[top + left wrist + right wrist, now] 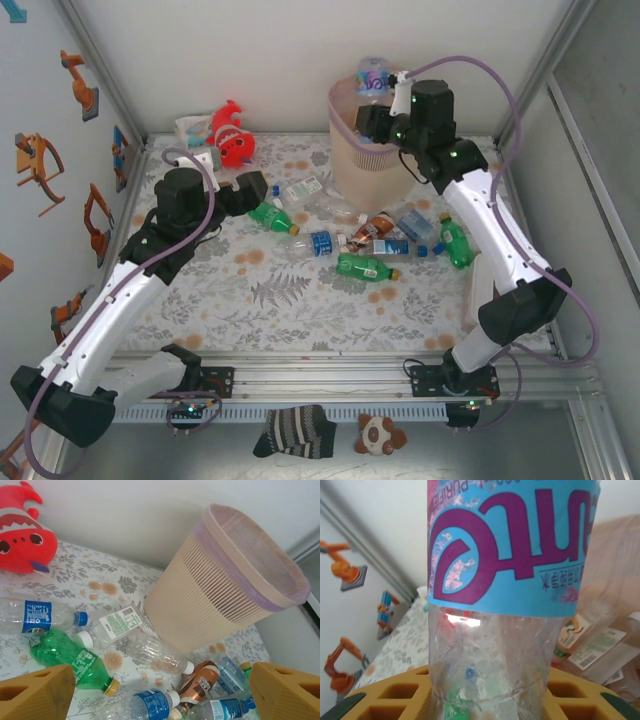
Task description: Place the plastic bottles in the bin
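Note:
The beige bin (365, 150) stands at the back of the table. My right gripper (378, 108) hangs over its rim, shut on a clear plastic bottle (373, 76) with a blue and purple label (512, 545); the yellow fingers (385, 695) press its lower body. Loose bottles lie in front of the bin: a green one (272, 216), a brown one (378, 228), another green one (365, 266). My left gripper (255, 195) is open above them, its yellow fingertips (37, 692) wide apart over a blue-labelled bottle (150, 705) and a clear bottle (155, 652).
A red fish plush (232, 135) and a white item lie at the back left. More bottles (455, 242) lie near the right arm. Metal frame walls close the table's sides. A striped sock (295, 432) and a small plush (380, 435) lie below the front rail.

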Controlling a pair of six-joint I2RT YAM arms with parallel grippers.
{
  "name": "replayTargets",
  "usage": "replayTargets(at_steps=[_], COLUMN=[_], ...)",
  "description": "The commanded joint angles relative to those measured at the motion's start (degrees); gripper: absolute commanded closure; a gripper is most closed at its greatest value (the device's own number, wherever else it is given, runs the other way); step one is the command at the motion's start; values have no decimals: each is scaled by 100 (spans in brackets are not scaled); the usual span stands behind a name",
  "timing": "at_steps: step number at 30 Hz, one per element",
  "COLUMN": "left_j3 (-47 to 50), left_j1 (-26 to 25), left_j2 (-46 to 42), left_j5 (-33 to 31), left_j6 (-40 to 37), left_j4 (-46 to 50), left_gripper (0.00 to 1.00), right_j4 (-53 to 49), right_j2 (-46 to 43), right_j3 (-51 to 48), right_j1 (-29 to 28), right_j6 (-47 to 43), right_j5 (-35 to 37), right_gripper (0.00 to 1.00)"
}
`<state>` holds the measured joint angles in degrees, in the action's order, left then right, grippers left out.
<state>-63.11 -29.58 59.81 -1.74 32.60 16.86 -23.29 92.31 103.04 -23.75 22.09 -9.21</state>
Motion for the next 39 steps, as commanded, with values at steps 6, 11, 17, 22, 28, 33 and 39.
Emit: replayTargets(at_steps=[6, 11, 17, 22, 28, 33, 39], left_j3=[114, 191, 324, 350, 483, 528, 563], left_j1=[5, 5, 6, 9, 6, 5, 14], left_j2=[-119, -153, -124, -83, -79, -97, -162], left_j5=[11, 2, 113, 90, 68, 85, -18], left_j6=[38, 52, 248, 289, 415, 471, 446], left_j4=[-21, 28, -146, -104, -124, -84, 10], left_gripper=[10, 10, 11, 11, 11, 11, 11], right_j4=[377, -265, -1920, -2491, -2758, -2959, -3109], right_j2=[497, 1023, 2137, 2513, 2772, 3000, 2981], right_j3=[432, 1010, 2646, 3050, 3148, 3291, 3283], right_j1=[80, 72, 67, 65, 68, 74, 79], right_j6=[1046, 2350, 3529, 4192, 4557, 4738, 5007], right_j5=[1451, 2855, 3598, 4025, 4177, 4076, 4094], right_gripper=[67, 68, 68, 67, 65, 61, 52])
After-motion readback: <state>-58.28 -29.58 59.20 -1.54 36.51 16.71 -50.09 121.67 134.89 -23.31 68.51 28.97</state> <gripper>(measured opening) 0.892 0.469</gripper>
